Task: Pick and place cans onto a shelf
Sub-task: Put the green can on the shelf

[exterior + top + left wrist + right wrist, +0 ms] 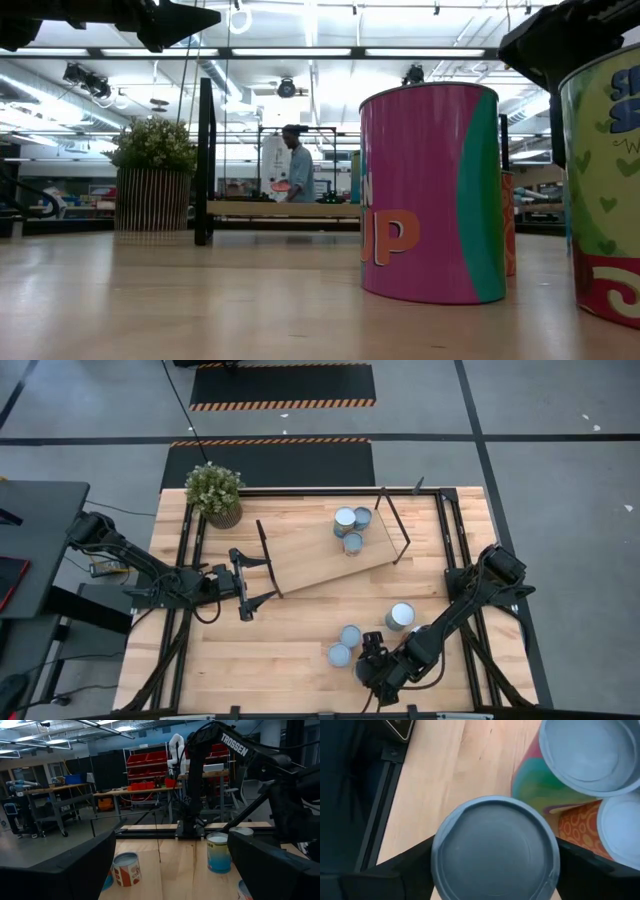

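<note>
Counter (300,645): light wood, carrying the shelf, a plant and loose cans.
Shelf (310,550): lies at the far middle of the counter; three cans (351,527) cluster on it toward its right end.
Loose cans: two (345,645) touch near the front edge; another can (400,616) stands apart to their right.
Right end effector (372,660): low at the front, fingers spread on either side of a grey-topped can (495,850); whether they grip it cannot be told.
Left end effector (243,584): fingers apart, holding nothing, just beside the shelf's left end.
Plant (215,493): far left corner.
</note>
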Available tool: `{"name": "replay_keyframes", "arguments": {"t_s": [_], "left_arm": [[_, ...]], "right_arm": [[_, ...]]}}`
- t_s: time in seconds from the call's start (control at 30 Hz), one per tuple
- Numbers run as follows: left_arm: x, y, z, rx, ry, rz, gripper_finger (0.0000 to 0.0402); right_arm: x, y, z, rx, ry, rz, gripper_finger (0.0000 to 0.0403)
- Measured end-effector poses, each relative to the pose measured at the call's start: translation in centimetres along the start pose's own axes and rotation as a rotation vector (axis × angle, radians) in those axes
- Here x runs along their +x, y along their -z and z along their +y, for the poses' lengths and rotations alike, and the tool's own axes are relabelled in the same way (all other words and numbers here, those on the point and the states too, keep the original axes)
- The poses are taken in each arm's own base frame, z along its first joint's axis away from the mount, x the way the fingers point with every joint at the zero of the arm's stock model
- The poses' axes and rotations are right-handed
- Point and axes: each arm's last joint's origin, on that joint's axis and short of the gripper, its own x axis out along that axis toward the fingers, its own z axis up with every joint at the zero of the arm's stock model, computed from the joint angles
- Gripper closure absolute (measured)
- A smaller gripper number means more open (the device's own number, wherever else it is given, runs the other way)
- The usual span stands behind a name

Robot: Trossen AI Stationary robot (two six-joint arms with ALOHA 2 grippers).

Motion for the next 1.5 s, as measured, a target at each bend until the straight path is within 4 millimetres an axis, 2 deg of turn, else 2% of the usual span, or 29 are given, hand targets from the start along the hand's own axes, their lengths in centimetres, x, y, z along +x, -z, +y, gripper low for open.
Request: {"name": "replay_keyframes", "arguments": {"t_s": [0.17, 0.3, 0.47, 0.67, 0.83, 1.03, 1.2, 1.33, 1.5], "left_arm": [[0.0, 0.0, 0.0, 0.000, 0.000, 0.000, 0.0013], [0.0, 0.0, 0.0, 0.000, 0.000, 0.000, 0.0013], [0.0, 0.0, 0.0, 0.000, 0.000, 0.000, 0.0013], [0.0, 0.0, 0.0, 0.000, 0.000, 0.000, 0.0013], [0.0, 0.0, 0.0, 0.000, 0.000, 0.000, 0.0013], [0.0, 0.0, 0.0, 0.005, 0.000, 0.000, 0.0013], [0.0, 0.0, 0.0, 0.007, 0.000, 0.001, 0.0013], [0.0, 0.1, 0.0, 0.014, 0.002, 0.009, 0.0013], [0.0, 0.2, 0.0, 0.023, 0.003, 0.017, 0.0013]], "right_arm": [[0.1, -0.4, -0.4, 0.020, -0.032, -0.001, 0.0107], [-0.5, -1.4, -0.7, 0.022, -0.067, 0.023, 0.0112], [-4.5, -3.7, -1.6, 0.006, -0.055, 0.023, 0.0102], [-9.5, -5.2, -4.0, -0.082, 0.090, -0.053, 0.0106], [-11.0, -6.4, -7.7, -0.138, 0.222, -0.108, 0.0103], [-10.0, -8.1, -13.3, -0.193, 0.292, -0.080, 0.0103], [-9.0, -9.3, -19.1, -0.191, 0.307, -0.095, 0.0103], [-7.0, -9.5, -23.6, -0.177, 0.318, -0.056, 0.0104], [-3.9, -8.9, -28.2, -0.127, 0.250, -0.011, 0.0101]]}}
